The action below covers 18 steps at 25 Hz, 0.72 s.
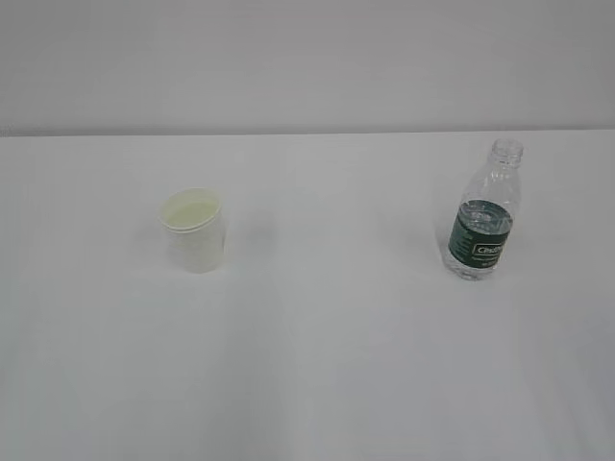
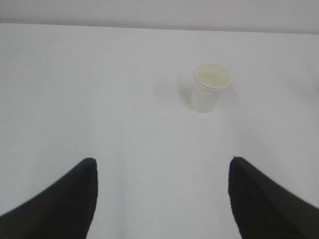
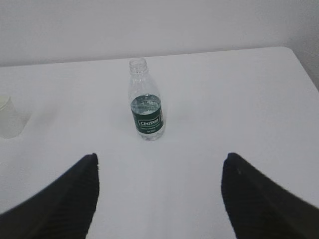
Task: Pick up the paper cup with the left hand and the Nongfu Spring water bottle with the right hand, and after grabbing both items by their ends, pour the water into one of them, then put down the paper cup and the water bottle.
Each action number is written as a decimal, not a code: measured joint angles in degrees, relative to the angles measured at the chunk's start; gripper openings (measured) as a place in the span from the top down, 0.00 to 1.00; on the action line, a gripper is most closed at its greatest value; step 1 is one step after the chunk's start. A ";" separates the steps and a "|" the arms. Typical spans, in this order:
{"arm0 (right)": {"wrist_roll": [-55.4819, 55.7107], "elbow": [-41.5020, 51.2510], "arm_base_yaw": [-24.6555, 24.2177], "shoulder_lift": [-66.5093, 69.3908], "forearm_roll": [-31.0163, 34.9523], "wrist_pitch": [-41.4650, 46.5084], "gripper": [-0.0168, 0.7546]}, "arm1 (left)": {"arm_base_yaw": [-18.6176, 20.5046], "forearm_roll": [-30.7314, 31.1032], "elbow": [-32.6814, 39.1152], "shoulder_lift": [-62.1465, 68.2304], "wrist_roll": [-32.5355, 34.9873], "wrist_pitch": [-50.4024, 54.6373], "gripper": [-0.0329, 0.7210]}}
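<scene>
The white paper cup [image 1: 195, 230] stands upright on the left of the table, its cream inside showing. In the left wrist view the paper cup [image 2: 211, 88] is ahead and a little right of my left gripper [image 2: 162, 162], which is open and holds nothing. The C'estbon water bottle [image 1: 485, 214] stands upright on the right, uncapped, with water up to its dark green label. My right gripper [image 3: 159, 157] is open and empty, well short of the water bottle [image 3: 145, 108], which stands slightly left of its midline. Neither arm shows in the exterior view.
The white table [image 1: 327, 336] meets a pale wall at the back. Its right edge [image 3: 304, 64] shows in the right wrist view. The cup [image 3: 9, 117] appears at the far left of that view.
</scene>
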 joint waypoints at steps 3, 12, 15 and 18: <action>-1.94 -0.48 0.00 0.00 1.18 1.87 0.24 | 0.00 -0.10 0.00 -3.72 0.23 3.08 0.17; -4.23 -0.48 0.00 -0.25 2.11 7.58 0.24 | 0.00 0.90 -0.08 -8.81 0.26 10.07 0.17; -4.51 -0.48 0.00 -0.25 1.18 8.43 0.24 | 0.00 1.62 -0.13 -8.91 0.36 11.66 0.17; -4.67 -0.48 0.00 -0.25 -0.51 10.58 0.24 | 0.00 2.27 -0.13 -8.91 0.36 12.53 0.17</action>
